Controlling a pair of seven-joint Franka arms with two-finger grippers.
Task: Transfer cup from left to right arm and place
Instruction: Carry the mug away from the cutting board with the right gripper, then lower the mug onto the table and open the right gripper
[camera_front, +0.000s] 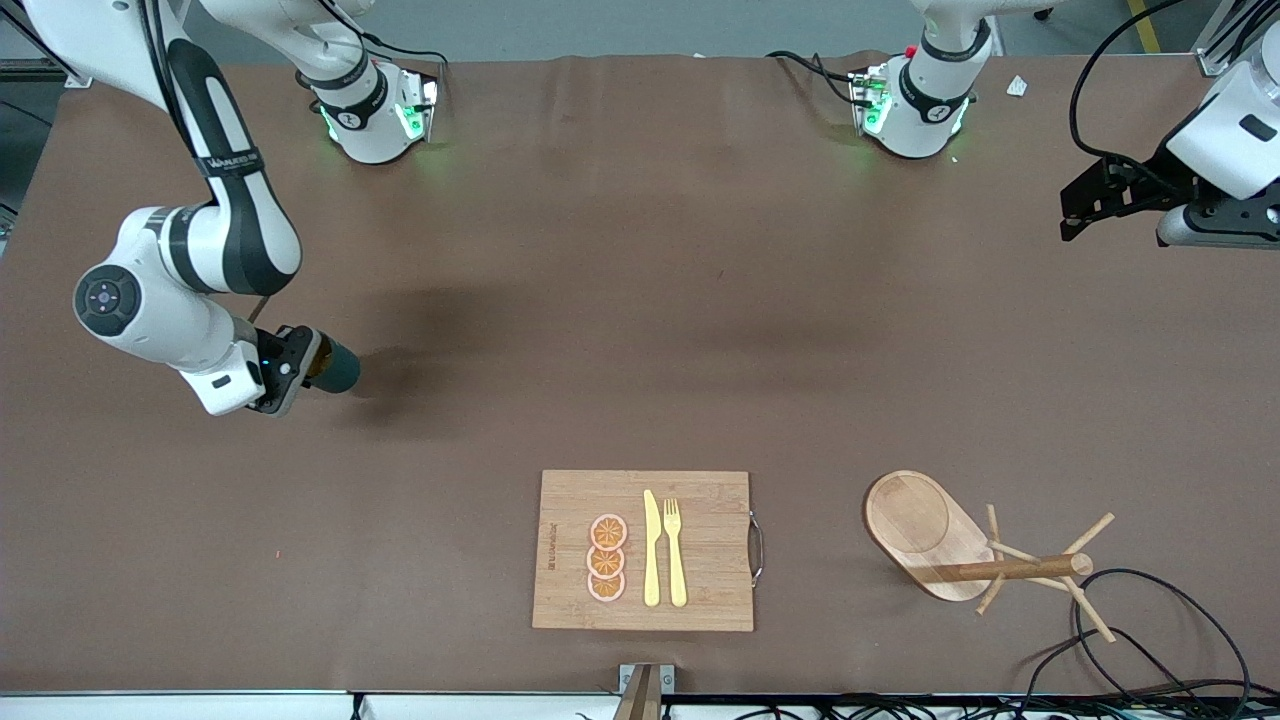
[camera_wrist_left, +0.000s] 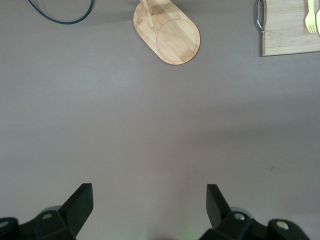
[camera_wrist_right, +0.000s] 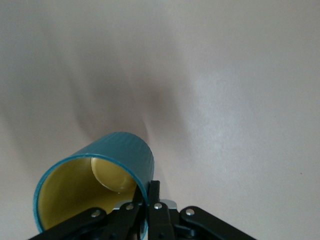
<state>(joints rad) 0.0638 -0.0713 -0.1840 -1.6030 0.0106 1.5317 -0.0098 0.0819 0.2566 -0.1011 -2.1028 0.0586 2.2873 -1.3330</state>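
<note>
Right pincer (camera_front: 312, 365), frame left, clamped on cup (camera_front: 335, 368) rim for placing; left pincer (camera_front: 1085, 205), upper right, apart, waiting.

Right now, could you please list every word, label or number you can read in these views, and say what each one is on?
None can be read for certain.
Right arm's black band: white lettering, too blurred to read.
Cutting board: a dark mark runs along one edge, too small to read.
Arm bases: round marks, illegible.

the cup's (camera_wrist_right: 95, 185) handle is hidden; the picture's edge cuts its rim.
</note>
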